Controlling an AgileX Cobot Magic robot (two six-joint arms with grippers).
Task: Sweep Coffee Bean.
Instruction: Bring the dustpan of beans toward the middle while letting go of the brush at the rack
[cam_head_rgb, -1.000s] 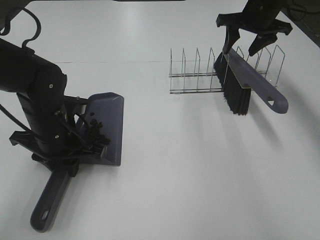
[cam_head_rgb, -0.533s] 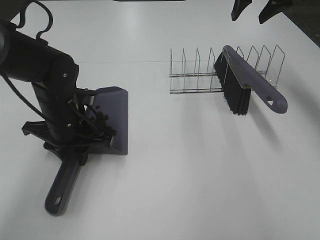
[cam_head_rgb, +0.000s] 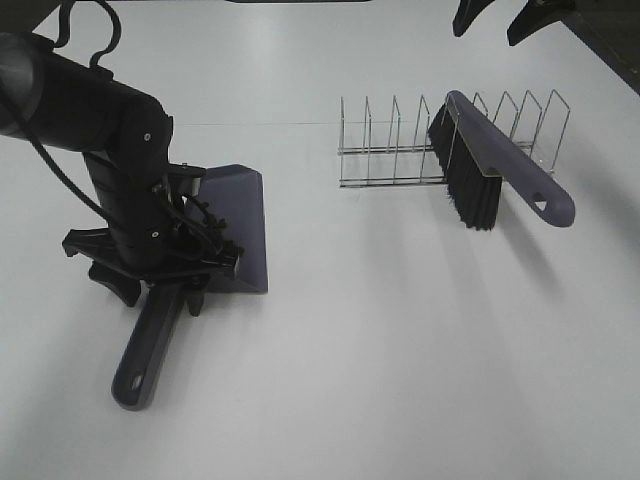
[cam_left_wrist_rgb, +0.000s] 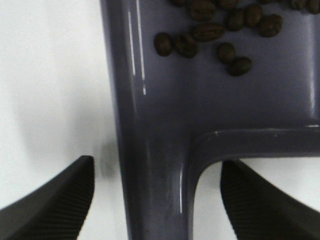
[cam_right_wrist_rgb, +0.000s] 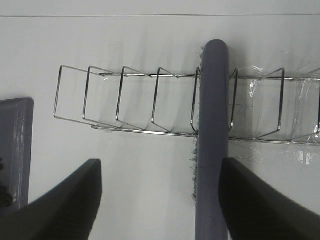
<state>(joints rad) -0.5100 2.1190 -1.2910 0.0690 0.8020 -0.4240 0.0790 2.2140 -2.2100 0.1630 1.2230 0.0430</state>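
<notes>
- On the left side of the white table (cam_head_rgb: 380, 380), the dustpan (cam_head_rgb: 240, 225) lies flat with its handle (cam_head_rgb: 148, 345) pointing toward the near edge.
- Coffee bean (cam_left_wrist_rgb: 215, 30) location: the loose beans sit inside the pan near its back wall, visible in the left wrist view; in the high view the arm mostly hides them.
- Left gripper (cam_left_wrist_rgb: 155, 200): fingers spread wide, one on each side of the handle root, neither touching it. Not clamped.
- Right gripper (cam_right_wrist_rgb: 160, 200): fingers apart, holding nothing, raised above the wire rack (cam_right_wrist_rgb: 175, 107).
- Brush (cam_head_rgb: 495, 170): resting across the wire rack, bristles down, well apart from the pan.
- Handling judgement: the beans are tiny, light, hard and smooth; they would roll freely and spill at any tilt toward the open lip. They are not to be gripped singly.
- Hold point, in my judgement: the rigid plastic handle just behind the pan body, where the left fingers (cam_left_wrist_rgb: 55, 200) now straddle. Keep the pan level or tipped back when lifting.
- Risk: smooth plastic may slip in the pads.
</notes>
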